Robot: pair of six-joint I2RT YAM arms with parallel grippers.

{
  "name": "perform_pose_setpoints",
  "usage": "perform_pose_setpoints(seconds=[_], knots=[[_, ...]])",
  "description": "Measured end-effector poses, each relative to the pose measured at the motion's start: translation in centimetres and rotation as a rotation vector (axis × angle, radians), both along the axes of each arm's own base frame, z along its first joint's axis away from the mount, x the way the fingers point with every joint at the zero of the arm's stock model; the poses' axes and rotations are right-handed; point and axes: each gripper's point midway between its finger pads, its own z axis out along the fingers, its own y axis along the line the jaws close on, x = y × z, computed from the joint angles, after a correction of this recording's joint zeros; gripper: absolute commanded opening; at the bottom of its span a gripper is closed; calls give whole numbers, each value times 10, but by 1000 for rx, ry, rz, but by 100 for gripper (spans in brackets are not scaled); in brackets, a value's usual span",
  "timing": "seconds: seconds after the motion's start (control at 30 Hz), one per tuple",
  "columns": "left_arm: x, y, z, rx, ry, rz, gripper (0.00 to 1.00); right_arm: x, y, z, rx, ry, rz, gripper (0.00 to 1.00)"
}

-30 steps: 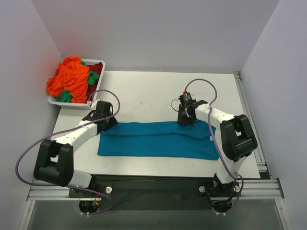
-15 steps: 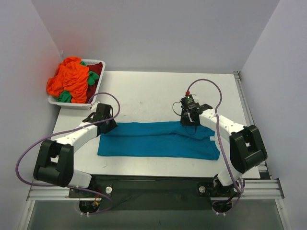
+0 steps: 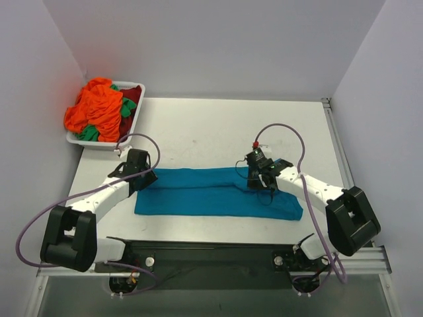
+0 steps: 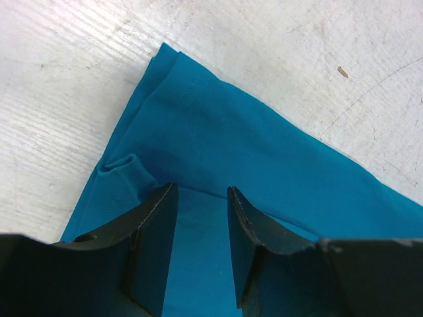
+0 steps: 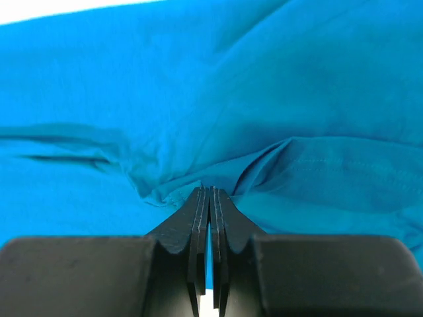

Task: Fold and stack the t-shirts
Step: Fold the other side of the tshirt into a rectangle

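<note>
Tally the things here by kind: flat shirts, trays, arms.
Flat teal shirt: 1
Tray: 1
Arms: 2 (left arm, right arm)
Total: 4
Heaped shirts in the tray overlap too much to count.

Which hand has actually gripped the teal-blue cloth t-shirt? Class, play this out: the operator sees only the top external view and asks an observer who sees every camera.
Observer: The right wrist view shows the right hand shut, with the teal-blue cloth t-shirt puckering into a fold at its tips.
Operator: And the left hand?
Observer: In the left wrist view the left hand is open, its fingers apart over the shirt near its corner, gripping nothing.
Operator: Is that corner flat?
Observer: Mostly. A small curled bit of hem sits beside one finger.
</note>
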Motion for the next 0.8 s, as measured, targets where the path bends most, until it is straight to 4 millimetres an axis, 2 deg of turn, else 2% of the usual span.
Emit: perform_pose_setpoints(seconds=[0.23,0.57,0.63,0.67,0.7,0.8], knots=[[-6,9,4,-9,-21,29,46,-18,-3,-7,-3,3,-5,0],[-5,9,21,-42,-85,45,46,-32,-6,-21,-11,14,-17,1],[-5,8,21,-47,-86,43,45,-33,-5,-22,-8,16,-20,9],[-5,7,21,-52,-85,40,44,-34,-4,-22,-6,15,-18,15],[-4,5,21,-61,-87,33,44,-34,-3,-21,-1,11,-18,25],[0,-5,19,-91,-90,0,44,-32,-1,-12,21,-16,-19,40]])
